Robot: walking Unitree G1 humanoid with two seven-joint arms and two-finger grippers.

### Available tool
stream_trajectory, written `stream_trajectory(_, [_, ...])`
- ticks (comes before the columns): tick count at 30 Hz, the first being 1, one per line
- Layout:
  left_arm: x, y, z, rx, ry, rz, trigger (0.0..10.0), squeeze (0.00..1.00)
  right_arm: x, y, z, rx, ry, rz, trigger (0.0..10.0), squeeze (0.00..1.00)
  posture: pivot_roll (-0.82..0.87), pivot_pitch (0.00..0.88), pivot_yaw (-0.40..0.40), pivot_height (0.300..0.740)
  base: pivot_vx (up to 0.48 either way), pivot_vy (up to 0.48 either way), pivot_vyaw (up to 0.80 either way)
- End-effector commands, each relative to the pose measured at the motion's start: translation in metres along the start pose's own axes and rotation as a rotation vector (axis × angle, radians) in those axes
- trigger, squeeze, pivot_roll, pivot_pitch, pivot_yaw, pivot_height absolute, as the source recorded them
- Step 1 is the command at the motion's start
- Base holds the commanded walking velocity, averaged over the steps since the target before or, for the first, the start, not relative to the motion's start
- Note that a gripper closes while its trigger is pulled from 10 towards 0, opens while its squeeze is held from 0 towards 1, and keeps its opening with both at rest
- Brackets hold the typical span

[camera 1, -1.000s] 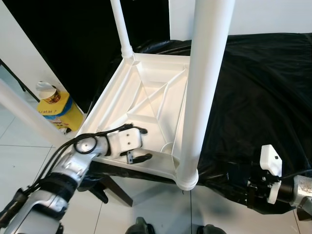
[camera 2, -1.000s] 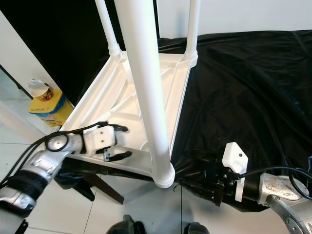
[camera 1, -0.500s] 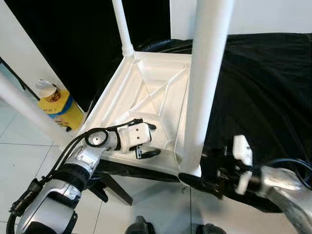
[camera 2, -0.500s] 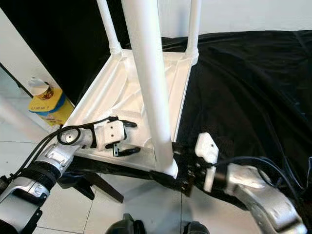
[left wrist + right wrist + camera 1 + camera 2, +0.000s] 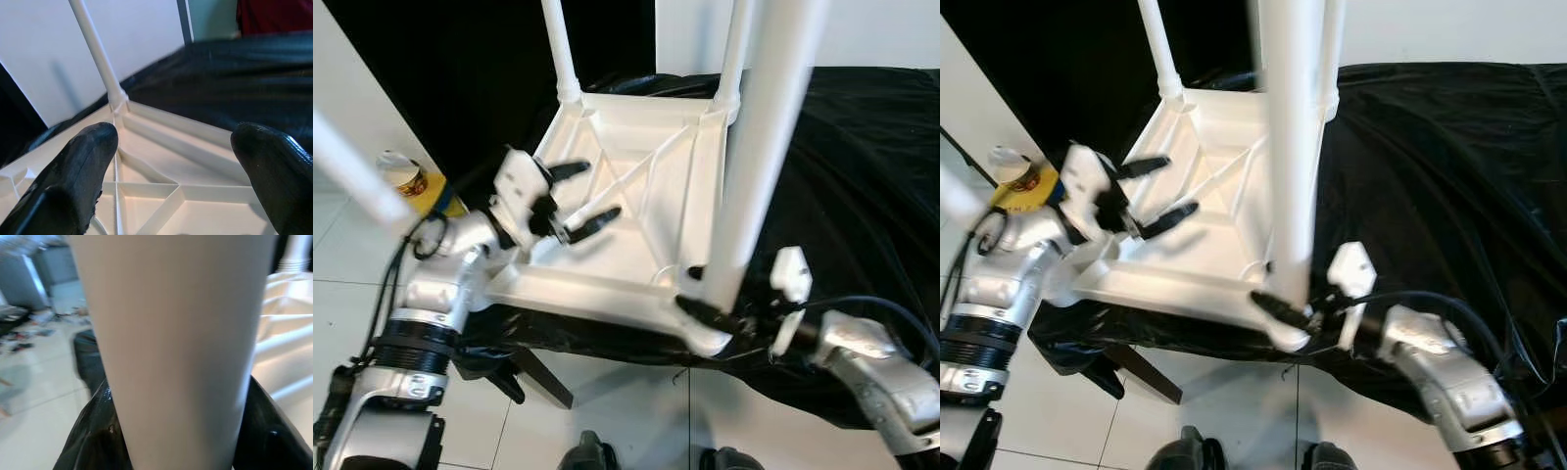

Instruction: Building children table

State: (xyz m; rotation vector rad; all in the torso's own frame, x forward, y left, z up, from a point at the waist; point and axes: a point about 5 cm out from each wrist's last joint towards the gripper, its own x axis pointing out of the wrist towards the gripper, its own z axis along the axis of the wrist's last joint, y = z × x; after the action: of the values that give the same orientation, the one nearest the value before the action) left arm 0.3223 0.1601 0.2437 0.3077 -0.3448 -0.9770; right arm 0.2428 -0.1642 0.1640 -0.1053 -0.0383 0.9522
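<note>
A white plastic children's table (image 5: 636, 211) lies upside down on a black-covered surface (image 5: 862, 166), its legs pointing up. My left gripper (image 5: 597, 189) hovers open over the ribbed underside near the table's left rim, with nothing between its fingers (image 5: 73, 176). My right gripper (image 5: 691, 290) is at the table's near right corner, shut on the base of the thick near leg (image 5: 759, 166). In the right wrist view that leg (image 5: 176, 333) stands between the two black fingers (image 5: 93, 431). A thinner far leg (image 5: 560, 49) rises at the back left corner.
A yellow and blue container (image 5: 406, 181) stands on the white tiled floor (image 5: 352, 284) to the left. A dark wall (image 5: 450, 69) lies behind the table. A dark support leg (image 5: 543, 377) sticks out under the covered surface near my feet.
My left gripper has risen off the table's near rim and moved up and back over the underside. My right gripper has swung left and closed on the near leg's base.
</note>
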Motion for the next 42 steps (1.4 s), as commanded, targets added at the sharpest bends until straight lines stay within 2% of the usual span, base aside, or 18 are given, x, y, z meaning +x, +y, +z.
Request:
stream_trajectory(1, [0.0,0.005,0.006,-0.019,-0.029,0.065,10.0,0.0,-0.013,-0.017,-0.013,0.027,0.065,-0.114,0.0,0.0,0.03,0.11,0.067,0.74,0.0,0.0,0.0])
stream_trajectory(3, [0.002,0.006,0.015,-0.048,-0.082,0.089,10.0,0.0,-0.023,-0.034,-0.015,0.005,0.081,-0.214,0.0,0.0,0.03,0.109,0.073,0.74,0.0,0.0,0.0])
stream_trajectory(6, [0.006,-0.001,0.018,-0.076,-0.104,0.086,10.0,0.0,-0.023,-0.041,-0.02,0.012,0.081,-0.296,0.0,0.0,0.03,0.108,0.074,0.74,0.0,0.0,0.0])
stream_trajectory(11, [0.007,-0.008,0.019,-0.104,-0.106,0.078,10.0,0.0,-0.022,-0.042,-0.025,0.021,0.08,-0.354,0.0,0.0,0.03,0.107,0.072,0.74,0.0,0.0,0.0])
stream_trajectory(15, [0.009,-0.019,0.02,-0.15,-0.112,0.074,10.0,0.0,-0.024,-0.046,-0.038,0.043,0.127,-0.557,0.0,0.0,0.04,0.105,0.064,0.74,0.0,0.0,0.0])
stream_trajectory(17, [0.009,-0.019,0.02,-0.15,-0.112,0.074,10.0,0.0,-0.024,-0.046,-0.038,0.043,0.127,-0.557,0.0,0.0,0.04,0.105,0.064,0.74,0.0,0.0,0.0])
stream_trajectory(19, [0.01,-0.026,0.019,-0.194,-0.126,0.081,10.0,0.0,-0.026,-0.046,-0.047,0.069,0.151,-0.715,0.0,0.0,0.04,0.103,0.063,0.74,0.0,0.0,0.0])
stream_trajectory(21, [0.01,-0.026,0.019,-0.194,-0.126,0.081,10.0,0.0,-0.026,-0.046,-0.047,0.069,0.151,-0.715,0.0,0.0,0.04,0.103,0.063,0.74,0.0,0.0,0.0])
stream_trajectory(24, [0.015,-0.041,0.014,-0.244,-0.109,0.055,10.0,0.0,-0.017,-0.044,-0.053,0.126,0.152,-0.93,0.0,0.0,0.03,0.098,0.062,0.74,0.0,0.0,0.0])
stream_trajectory(26, [0.015,-0.041,0.014,-0.244,-0.109,0.055,10.0,0.0,-0.017,-0.044,-0.053,0.126,0.152,-0.93,0.0,0.0,0.03,0.098,0.062,0.74,0.0,0.0,0.0])
stream_trajectory(28, [0.019,-0.048,0.014,-0.247,-0.095,0.035,10.0,0.0,-0.012,-0.044,-0.059,0.166,0.159,-1.068,0.0,0.0,0.03,0.093,0.057,0.74,0.0,0.0,0.0])
stream_trajectory(29, [0.019,-0.048,0.014,-0.247,-0.095,0.035,10.0,0.0,-0.012,-0.044,-0.059,0.166,0.159,-1.068,0.0,0.0,0.03,0.093,0.057,0.74,0.0,0.0,0.0])
stream_trajectory(31, [0.022,-0.055,0.013,-0.241,-0.083,0.02,10.0,0.0,-0.012,-0.042,-0.066,0.175,0.177,-1.242,0.0,0.0,0.04,0.088,0.05,0.74,0.0,0.0,0.0])
stream_trajectory(32, [0.022,-0.055,0.013,-0.241,-0.083,0.02,10.0,0.0,-0.012,-0.042,-0.066,0.175,0.177,-1.242,0.0,0.0,0.04,0.088,0.05,0.74,0.0,0.0,0.0])
stream_trajectory(33, [0.023,-0.057,0.012,-0.239,-0.079,0.017,10.0,0.0,-0.013,-0.041,-0.068,0.168,0.181,-1.29,3.8,0.0,0.04,0.088,0.05,0.74,0.0,0.0,0.0])
stream_trajectory(35, [0.023,-0.057,0.012,-0.239,-0.079,0.017,10.0,0.0,-0.013,-0.041,-0.068,0.168,0.181,-1.29,3.8,0.0,0.04,0.088,0.05,0.74,0.0,0.0,0.0])
stream_trajectory(36, [0.024,-0.059,0.011,-0.241,-0.075,0.015,10.0,0.0,-0.009,-0.038,-0.068,0.152,0.162,-1.321,10.0,0.0,0.04,0.085,0.041,0.74,0.0,0.0,0.0])
stream_trajectory(42, [0.026,-0.063,0.009,-0.249,-0.074,0.014,10.0,0.0,-0.003,-0.034,-0.064,0.139,0.099,-1.295,10.0,0.0,0.04,0.084,0.037,0.74,0.0,0.0,0.0])
